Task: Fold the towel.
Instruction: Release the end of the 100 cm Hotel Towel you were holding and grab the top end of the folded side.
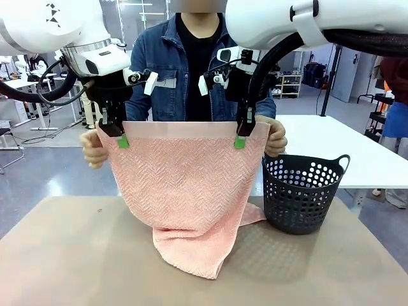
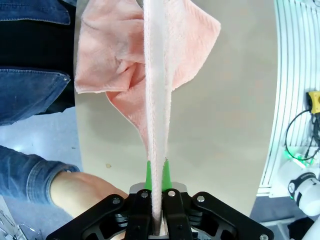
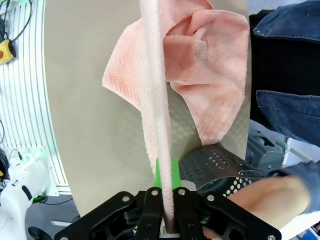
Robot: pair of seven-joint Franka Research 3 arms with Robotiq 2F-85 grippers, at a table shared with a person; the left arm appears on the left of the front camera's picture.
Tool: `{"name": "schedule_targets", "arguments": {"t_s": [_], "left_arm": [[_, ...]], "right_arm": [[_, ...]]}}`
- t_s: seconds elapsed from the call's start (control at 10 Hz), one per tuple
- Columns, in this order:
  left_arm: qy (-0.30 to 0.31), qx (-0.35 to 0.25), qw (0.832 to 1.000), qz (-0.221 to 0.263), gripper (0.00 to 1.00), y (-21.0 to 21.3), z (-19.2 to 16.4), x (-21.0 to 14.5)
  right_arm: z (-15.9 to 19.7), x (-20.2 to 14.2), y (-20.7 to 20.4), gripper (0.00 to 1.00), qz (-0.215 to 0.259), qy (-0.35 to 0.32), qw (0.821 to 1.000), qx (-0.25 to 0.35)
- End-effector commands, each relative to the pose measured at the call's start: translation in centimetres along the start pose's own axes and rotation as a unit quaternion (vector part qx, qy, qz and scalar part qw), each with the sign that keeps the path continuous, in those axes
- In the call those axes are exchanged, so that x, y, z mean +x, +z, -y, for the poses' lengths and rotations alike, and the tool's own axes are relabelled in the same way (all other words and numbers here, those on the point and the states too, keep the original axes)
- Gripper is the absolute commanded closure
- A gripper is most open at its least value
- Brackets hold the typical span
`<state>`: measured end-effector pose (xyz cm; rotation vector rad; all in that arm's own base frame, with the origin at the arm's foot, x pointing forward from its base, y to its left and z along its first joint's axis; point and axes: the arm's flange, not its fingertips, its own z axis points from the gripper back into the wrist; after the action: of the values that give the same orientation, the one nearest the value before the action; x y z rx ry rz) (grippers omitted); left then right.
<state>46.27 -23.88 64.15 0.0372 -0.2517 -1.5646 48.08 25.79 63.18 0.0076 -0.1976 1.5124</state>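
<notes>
The salmon-pink towel (image 1: 185, 191) hangs stretched above the table, its lower end bunched on the tabletop. My left gripper (image 1: 121, 140) is shut on its top left corner and my right gripper (image 1: 240, 141) is shut on its top right corner. The person's hands (image 1: 94, 150) hold the same top edge just outside each gripper. In the left wrist view the towel (image 2: 156, 115) runs edge-on up from the gripper (image 2: 156, 175), clamped between the green pads (image 2: 166, 176). In the right wrist view the towel (image 3: 154, 100) also rises edge-on from the shut gripper (image 3: 165, 172).
A dark perforated basket (image 1: 303, 191) stands on the table's right side, close to the towel's lower corner, and shows as the basket (image 3: 220, 165) in the right wrist view. The person stands at the far edge of the tan table (image 1: 64, 255). A white table (image 1: 357, 153) lies behind.
</notes>
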Motion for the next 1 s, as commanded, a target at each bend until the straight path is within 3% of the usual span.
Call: {"name": "schedule_targets", "arguments": {"t_s": [0.0,0.9], "left_arm": [[-0.001,0.001,1.000,-0.001,1.00,0.09,-0.02,-0.12],[-0.001,0.001,1.000,-0.001,1.00,0.09,-0.02,-0.12]], "right_arm": [[0.01,-0.04,-0.01,1.00,0.003,0.003,1.000,0.001],[0.01,-0.04,-0.01,1.00,0.003,0.003,1.000,0.001]]}}
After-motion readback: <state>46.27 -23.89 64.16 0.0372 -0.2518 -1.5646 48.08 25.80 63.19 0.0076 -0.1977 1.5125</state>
